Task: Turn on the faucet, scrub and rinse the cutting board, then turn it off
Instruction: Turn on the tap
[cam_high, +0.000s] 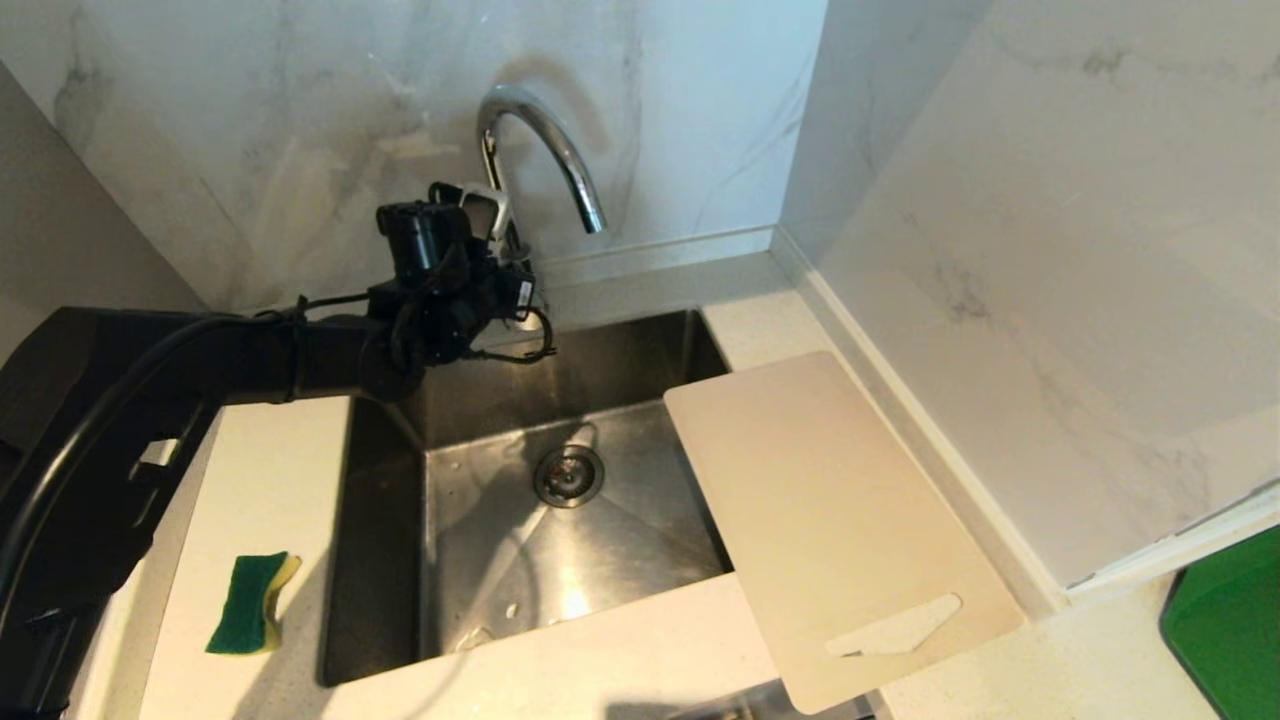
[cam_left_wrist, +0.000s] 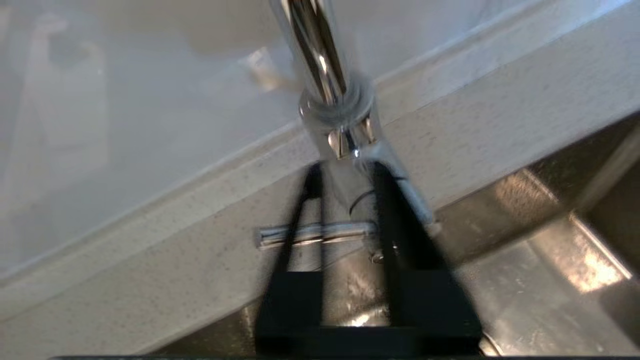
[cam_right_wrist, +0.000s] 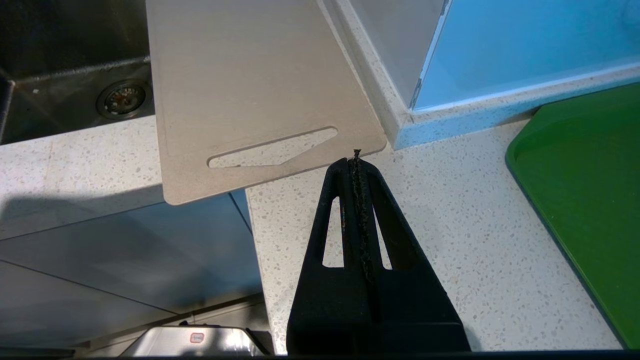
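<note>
**Left claw parted at the faucet lever, cutting board waiting beside the sink**

Left claw (cam_left_wrist: 345, 172) reached in at the base of the faucet (cam_high: 545, 140), at the back rim of the sink (cam_high: 380, 560). Fingers (cam_left_wrist: 305, 210) slightly apart, a narrow gap between them, standing on either side of the thin side lever (cam_left_wrist: 315, 234), which crosses the gap level. Cannot tell whether either finger touches the lever. Chrome stem of the faucet rising just beyond the fingertips; arched spout curving out over the sink basin. No water visible from the spout.

Cutting board (cam_high: 830, 520) lying flat at the right of the sink, its far left corner overhanging the basin, its near end with the tapered handle cutout (cam_high: 895, 626) sticking out past the front edge of the counter (cam_high: 640, 640). Long right edge close along the raised ledge under the marble wall.

Right claw (cam_right_wrist: 356, 159) pressed fully closed, holding nothing, hanging above the counter just in front of the board's handle end, right of the sink.

Green and yellow sponge (cam_high: 252, 604) flat on the counter left of the sink, near its front corner. Drain strainer (cam_high: 568, 475) in the middle of the basin floor. Green tray (cam_right_wrist: 585, 200) on the counter far right of the sink, well apart from the board.
</note>
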